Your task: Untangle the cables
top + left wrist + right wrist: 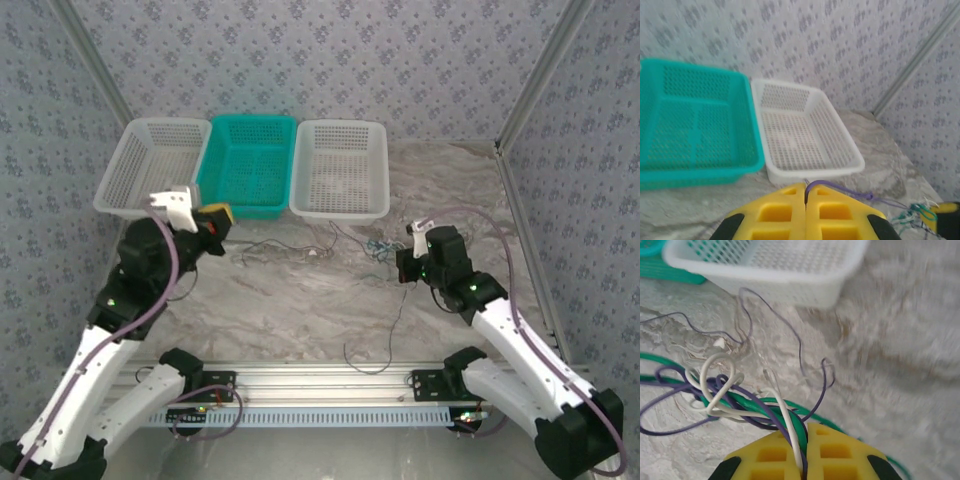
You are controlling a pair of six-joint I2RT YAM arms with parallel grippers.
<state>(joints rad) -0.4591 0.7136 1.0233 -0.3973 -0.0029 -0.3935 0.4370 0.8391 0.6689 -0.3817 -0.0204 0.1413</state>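
My right gripper [805, 435] is clamped on the tangle of thin green, white and purple cables [730, 400], just before the white perforated plastic basket [790, 290]. My left gripper [805, 192] pinches one purple cable [845, 190]. The teal perforated plastic basket [747, 125] touches the white one.

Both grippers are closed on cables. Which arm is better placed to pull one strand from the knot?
Probably left: the left gripper holds a single purple cable away from the knot, free to draw back. The right gripper pinches the knot itself and could anchor it.
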